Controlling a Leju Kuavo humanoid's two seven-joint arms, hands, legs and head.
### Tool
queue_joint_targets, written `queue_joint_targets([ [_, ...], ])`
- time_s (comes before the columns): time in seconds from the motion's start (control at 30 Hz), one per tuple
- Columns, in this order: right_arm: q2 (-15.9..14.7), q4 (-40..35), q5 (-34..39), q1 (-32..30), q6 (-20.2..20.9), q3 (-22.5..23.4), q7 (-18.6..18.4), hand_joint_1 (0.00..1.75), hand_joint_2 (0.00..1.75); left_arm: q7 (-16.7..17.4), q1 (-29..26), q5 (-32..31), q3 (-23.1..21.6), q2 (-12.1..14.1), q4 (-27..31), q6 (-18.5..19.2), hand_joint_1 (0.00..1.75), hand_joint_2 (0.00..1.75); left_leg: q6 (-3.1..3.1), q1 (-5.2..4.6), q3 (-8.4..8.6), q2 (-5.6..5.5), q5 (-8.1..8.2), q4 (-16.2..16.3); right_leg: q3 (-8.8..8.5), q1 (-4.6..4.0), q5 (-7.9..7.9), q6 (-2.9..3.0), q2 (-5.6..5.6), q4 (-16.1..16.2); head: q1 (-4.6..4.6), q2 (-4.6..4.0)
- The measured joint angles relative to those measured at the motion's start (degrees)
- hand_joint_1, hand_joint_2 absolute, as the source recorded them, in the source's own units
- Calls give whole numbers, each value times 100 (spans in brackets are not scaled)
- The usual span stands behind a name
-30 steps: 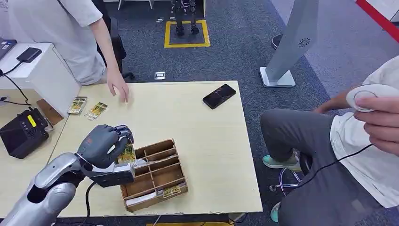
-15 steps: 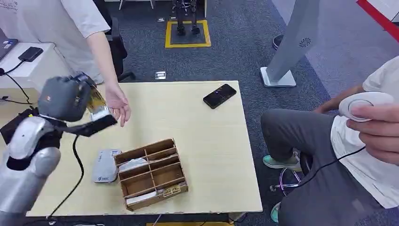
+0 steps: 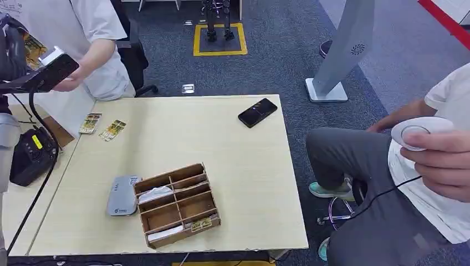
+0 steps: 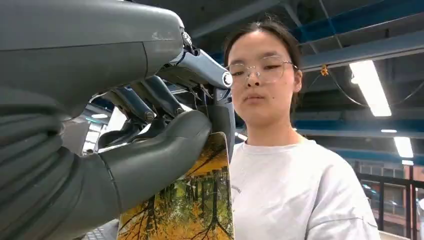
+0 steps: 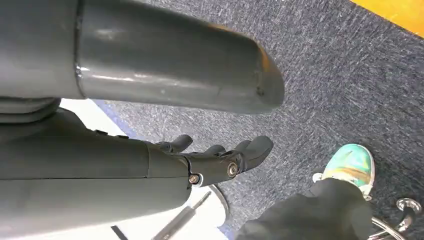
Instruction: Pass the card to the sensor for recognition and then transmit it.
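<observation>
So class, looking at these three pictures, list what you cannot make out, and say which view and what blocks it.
- Card: left wrist view, the left hand covers part of its face and the picture's edge cuts it off.
- Left hand in the head view: cut off by the picture's edge.
- Print on the two cards lying on the table: head view, too small.
- Sensor markings: head view, too small.

Card (image 4: 192, 205): yellow, printed with autumn trees, upright, pinched in the left hand (image 4: 150, 130).
Sensor (image 3: 123, 195): grey, flat, near the table's front-left corner, touching the wooden organizer.
</observation>
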State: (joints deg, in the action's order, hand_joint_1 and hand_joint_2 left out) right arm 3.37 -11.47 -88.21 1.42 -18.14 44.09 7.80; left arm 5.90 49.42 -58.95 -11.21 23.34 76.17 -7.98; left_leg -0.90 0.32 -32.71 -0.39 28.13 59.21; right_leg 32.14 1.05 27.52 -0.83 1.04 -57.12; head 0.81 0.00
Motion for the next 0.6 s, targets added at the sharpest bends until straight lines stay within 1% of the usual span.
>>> queue_joint_targets([
  [0.13,0,0,0,2,2,-11,-11,0,0,0,104,7,39,-4,-173,-17,175,175,0,0,0,1,0,0,0,1,0,0,1,0,0,0],
  [0.3,0,0,0,3,2,-11,-13,0,0,0,114,7,52,-4,-196,-17,175,175,0,0,0,1,0,0,0,1,0,0,1,0,0,0],
  [0.4,0,0,0,5,0,-11,-11,0,0,-15,140,15,85,-24,-365,-48,175,175,0,-1,0,1,0,0,0,1,0,0,1,0,0,0],
  [0.6,0,0,2,14,-4,-11,-2,0,0,-44,140,11,90,-63,-481,-85,175,175,0,-1,0,1,0,0,0,1,0,0,1,0,-2,0],
])
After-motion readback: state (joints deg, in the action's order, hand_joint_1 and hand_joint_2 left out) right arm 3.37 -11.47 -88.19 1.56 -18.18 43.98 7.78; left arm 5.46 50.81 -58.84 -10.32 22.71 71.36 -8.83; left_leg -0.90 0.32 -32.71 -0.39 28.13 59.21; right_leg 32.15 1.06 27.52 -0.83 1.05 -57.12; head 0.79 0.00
